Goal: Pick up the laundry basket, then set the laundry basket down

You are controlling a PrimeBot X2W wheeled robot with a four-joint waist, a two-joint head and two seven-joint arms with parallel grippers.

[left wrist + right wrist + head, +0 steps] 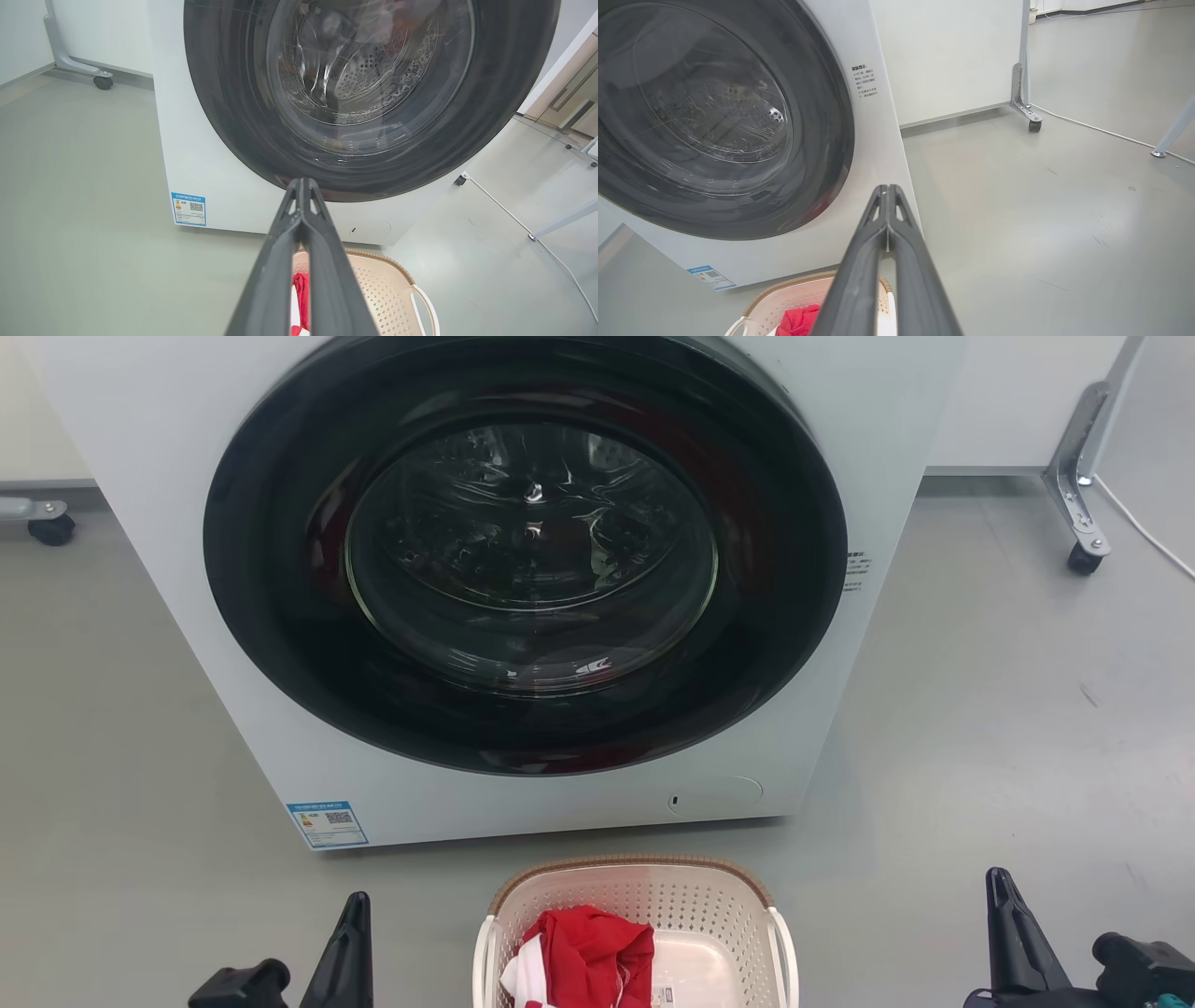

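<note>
Left gripper (pixel 302 184) and right gripper (pixel 887 189) are each pinched closed, gripping nothing, either side of the laundry basket (pixel 691 903) and apart from it. It sits on the grey floor (pixel 980 709) just before the washing machine (pixel 523 803) (red and white cloth (pixel 597 938) inside).

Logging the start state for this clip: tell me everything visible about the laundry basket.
The laundry basket is cream-white perforated plastic, rounded-rectangular, with a brown woven-look rim and white side handles. It stands upright on the grey floor, close before the washing machine but apart from it. A red garment with white cloth lies inside, toward its left. The left gripper and right gripper flank it without touching.
</note>
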